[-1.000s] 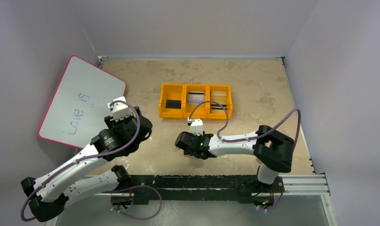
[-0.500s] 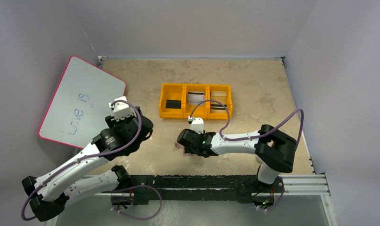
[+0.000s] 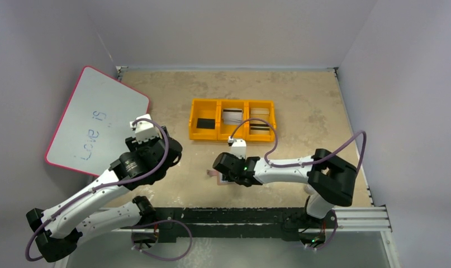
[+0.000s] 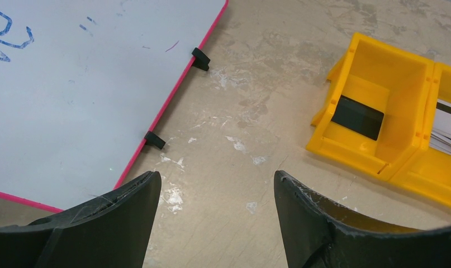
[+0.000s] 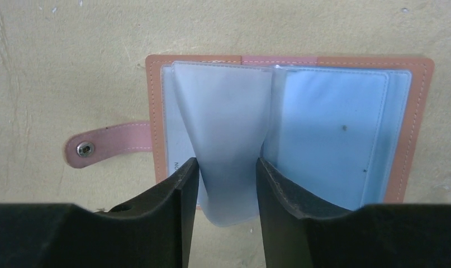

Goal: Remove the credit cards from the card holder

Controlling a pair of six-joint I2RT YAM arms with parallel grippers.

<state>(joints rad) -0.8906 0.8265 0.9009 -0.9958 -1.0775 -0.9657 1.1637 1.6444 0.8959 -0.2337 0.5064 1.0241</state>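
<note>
The card holder [image 5: 418, 111] lies open on the table, tan-pink leather with a snap tab [image 5: 100, 146] at its left; in the top view only its edge [image 3: 212, 175] peeks out beside the right arm. One pale blue-grey inner leaf [image 5: 228, 123] curls up off the holder, and my right gripper [image 5: 227, 167] [image 3: 226, 170] is closed on its sides. Pale blue plastic sleeves fill the right panel. My left gripper [image 4: 217, 178] [image 3: 170, 151] hangs open over bare table, nothing in it.
An orange three-compartment tray [image 3: 232, 135] [image 4: 374, 159] stands behind the holder, with a black block [image 4: 357, 117] in its left bin and flat striped pieces [image 3: 232, 116] in the others. A red-rimmed whiteboard [image 3: 97, 120] [image 4: 72, 84] leans at the left wall.
The right gripper has shifted slightly right and its jaws have narrowed onto the leaf; the holder's edge now shows at its left. The left arm has not moved.
</note>
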